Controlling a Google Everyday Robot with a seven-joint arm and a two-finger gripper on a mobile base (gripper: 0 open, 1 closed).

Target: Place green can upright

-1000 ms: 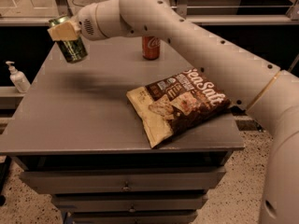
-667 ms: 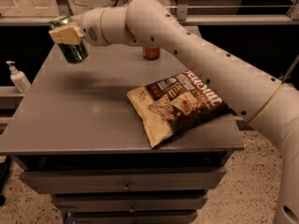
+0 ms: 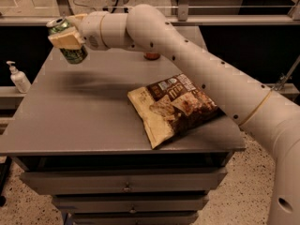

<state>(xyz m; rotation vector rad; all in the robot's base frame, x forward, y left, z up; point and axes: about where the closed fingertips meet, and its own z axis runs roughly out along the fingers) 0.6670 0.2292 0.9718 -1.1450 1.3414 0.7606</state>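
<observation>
The green can [image 3: 70, 53] has a dark green patterned body and a silver top. It hangs nearly upright, tilted a little, in the air above the far left part of the grey table [image 3: 84, 116]. My gripper [image 3: 65, 37] is shut on the can around its upper half, and its cream fingers [image 3: 65, 41] cover the can's middle. My white arm reaches across from the right. The can's base is clear of the table top.
A brown and cream chip bag [image 3: 176, 104] lies flat on the table's right half. A red can [image 3: 151, 56] stands at the far edge, mostly hidden behind my arm. A white pump bottle [image 3: 18, 77] stands on a ledge to the left. Drawers sit below the table top.
My arm has swung further over the table, now hiding most of the red can. The green can has stayed in my gripper at about the same height above the far left corner.
</observation>
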